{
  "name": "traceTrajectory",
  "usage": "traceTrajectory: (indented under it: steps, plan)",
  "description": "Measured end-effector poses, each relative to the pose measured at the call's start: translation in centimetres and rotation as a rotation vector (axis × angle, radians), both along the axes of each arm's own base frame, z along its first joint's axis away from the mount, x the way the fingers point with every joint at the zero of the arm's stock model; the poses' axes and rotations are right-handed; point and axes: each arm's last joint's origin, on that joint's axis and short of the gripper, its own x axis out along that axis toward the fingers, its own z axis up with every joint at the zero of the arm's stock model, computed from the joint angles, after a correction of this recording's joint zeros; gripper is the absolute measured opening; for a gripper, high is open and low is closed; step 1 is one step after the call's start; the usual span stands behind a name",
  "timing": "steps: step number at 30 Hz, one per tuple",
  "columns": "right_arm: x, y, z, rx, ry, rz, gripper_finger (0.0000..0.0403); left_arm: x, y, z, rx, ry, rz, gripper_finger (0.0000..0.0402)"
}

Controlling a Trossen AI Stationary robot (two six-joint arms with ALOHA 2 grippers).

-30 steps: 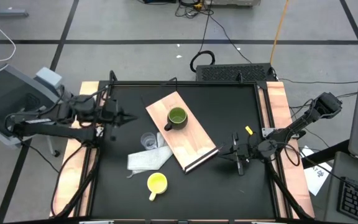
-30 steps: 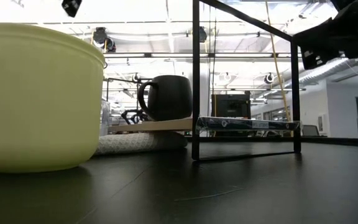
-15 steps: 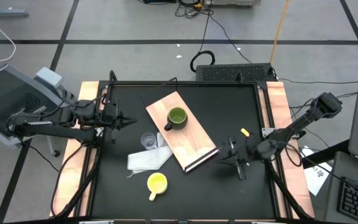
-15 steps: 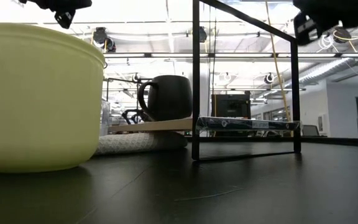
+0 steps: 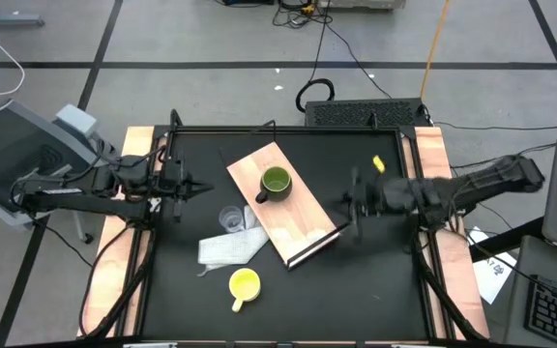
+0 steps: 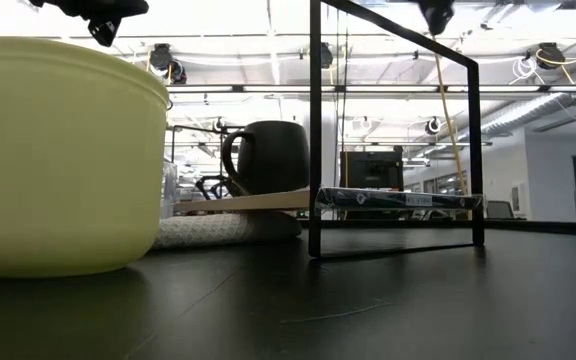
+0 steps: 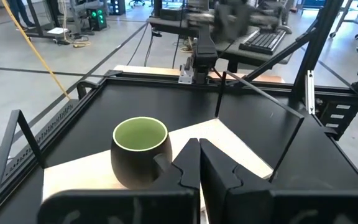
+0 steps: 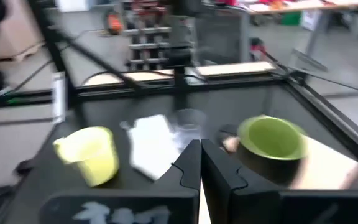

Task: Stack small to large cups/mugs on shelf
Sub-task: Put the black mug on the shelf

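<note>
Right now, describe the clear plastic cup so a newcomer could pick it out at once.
Start at the light-wood rectangular board lying at an angle mid-table, with a dark olive-green handled mug standing on it. Just off the board's left long edge, beside a white cloth-like sheet, stands the small clear plastic cup. Unlike both mugs, including the bright yellow handled mug, it is see-through and handleless.

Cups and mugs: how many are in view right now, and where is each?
3. The green mug stands on the wooden shelf. The clear cup sits on the table beside the white cloth. The yellow mug sits on the table nearer the front edge. None appear hidden.
</note>
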Motion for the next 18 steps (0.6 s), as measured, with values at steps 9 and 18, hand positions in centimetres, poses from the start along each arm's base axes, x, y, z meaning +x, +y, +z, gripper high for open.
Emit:
traceTrajectory:
  steps: [9,18]
  plan:
    - [1.1,-8.0,1.5,0.198,0.108,-0.052,0.0025,0.0,0.0,0.0,-0.004,0.005,0.001,0.0002]
    - [6.5,-12.7,2.6,0.306,0.140,0.052,0.0045,0.0,0.1,-0.1,0.019,0.008,0.017,0.0005]
